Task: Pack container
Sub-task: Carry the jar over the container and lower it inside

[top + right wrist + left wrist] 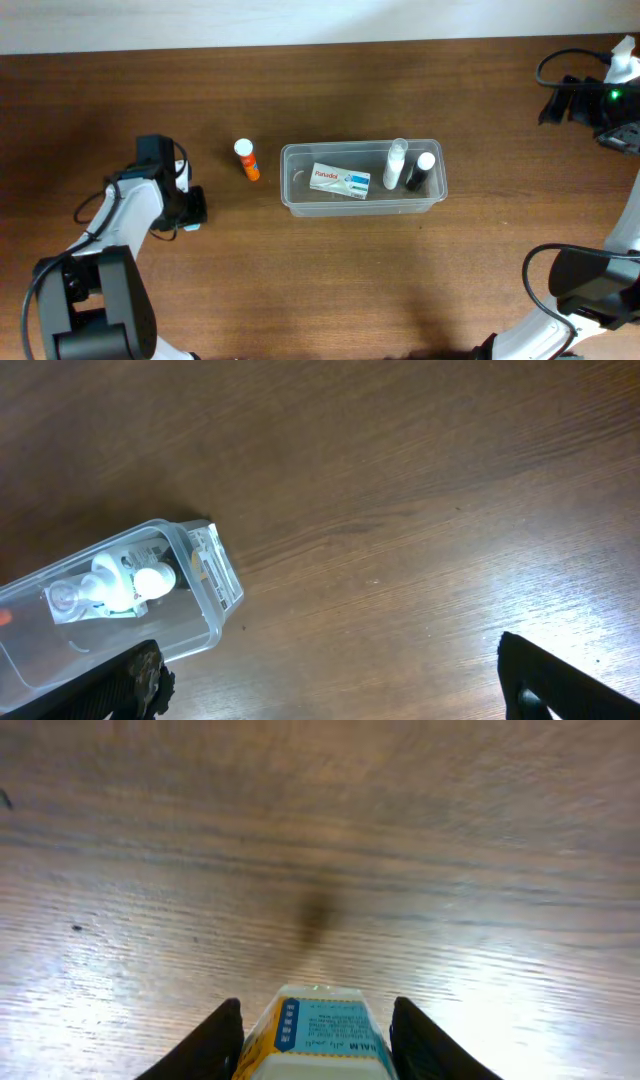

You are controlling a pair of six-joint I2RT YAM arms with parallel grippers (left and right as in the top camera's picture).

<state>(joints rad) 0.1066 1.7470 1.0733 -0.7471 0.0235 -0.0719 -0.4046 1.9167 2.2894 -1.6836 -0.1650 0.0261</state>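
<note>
The clear plastic container (362, 207) stands mid-table. It holds a white Panadol box (340, 180), a white bottle (396, 163) and a black bottle with a white cap (420, 172). An orange bottle with a white cap (246, 159) stands on the table left of it. My left gripper (190, 210) is low over the table at the left. In the left wrist view it (315, 1050) is shut on a small pack with a blue and yellow label (325, 1020). My right gripper (340, 685) is open and empty, far right of the container (205, 605).
The right arm's gripper and cables (600, 95) sit at the back right corner. The table's back edge (320, 45) meets a white wall. Bare wood lies in front of the container.
</note>
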